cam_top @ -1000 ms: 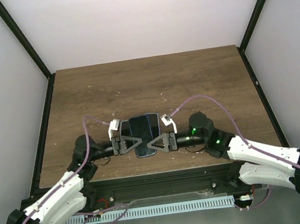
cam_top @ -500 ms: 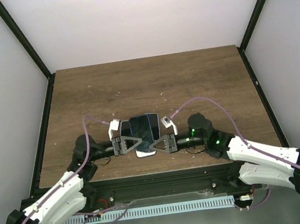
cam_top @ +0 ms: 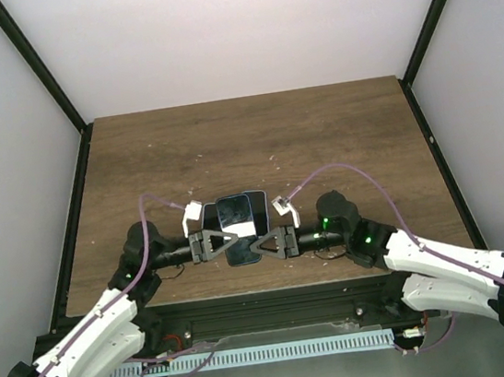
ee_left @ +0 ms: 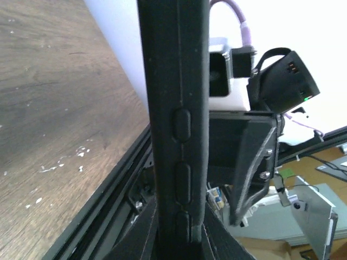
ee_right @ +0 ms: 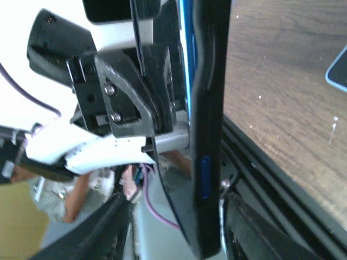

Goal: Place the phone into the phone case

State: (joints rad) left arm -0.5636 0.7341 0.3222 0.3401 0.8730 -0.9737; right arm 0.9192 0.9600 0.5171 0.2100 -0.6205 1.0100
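Phone [cam_top: 237,215], flat, black and shiny, lies against the soft black rubber phone case [ee_left: 179,135], held by the left tool. Only the left tool [cam_top: 231,239] pinches the case. The phone looks only partly in. The next move should press its corners in gently.

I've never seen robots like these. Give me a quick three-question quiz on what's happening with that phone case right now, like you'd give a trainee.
1. True or false: the phone case lies untouched on the wooden table.
2. Which holds it? A: the left gripper alone. B: the right gripper alone. C: both.
3. Fill in: it is held at the table's ____ edge, close to the arm bases.
Key: 1 false; 2 A; 3 near.
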